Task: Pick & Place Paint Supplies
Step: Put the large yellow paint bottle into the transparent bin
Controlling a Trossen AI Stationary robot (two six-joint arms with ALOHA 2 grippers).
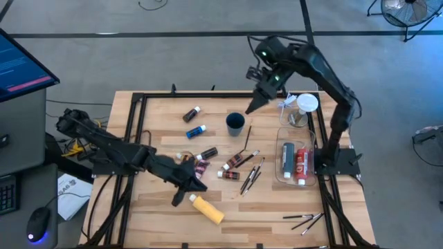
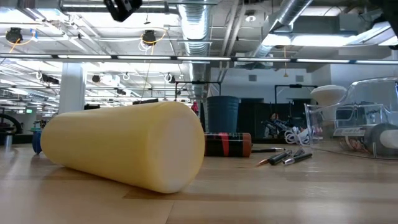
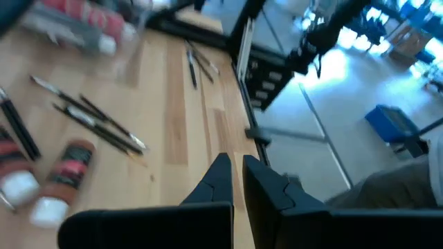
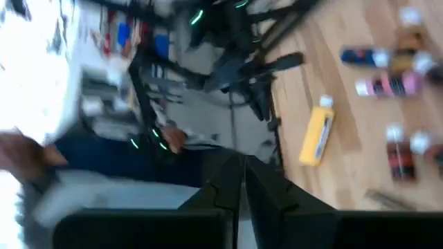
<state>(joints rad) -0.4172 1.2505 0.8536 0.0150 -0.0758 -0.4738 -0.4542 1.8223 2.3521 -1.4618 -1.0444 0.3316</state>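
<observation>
Two grippers, both with jaws closed and empty. The left gripper [image 1: 181, 196] moves above the tabletop [image 1: 159, 117], just beside the yellow bottle [image 1: 208, 209], which lies on its side, long axis diagonal. The right gripper [image 1: 253, 105] hovers well apart.

Overhead view looks down at a slant; low view sits beside the shared yellow bottle [image 1: 208, 209].

A wooden table [image 1: 159, 211] carries a dark cup [image 1: 235, 124]. Near the cup lie small tubes [image 1: 196, 131] and brushes [image 1: 250, 177]. A yellow bottle [image 1: 207, 208] lies farther off; a clear tray [image 1: 295, 163] sits beside the cup's other side.
</observation>
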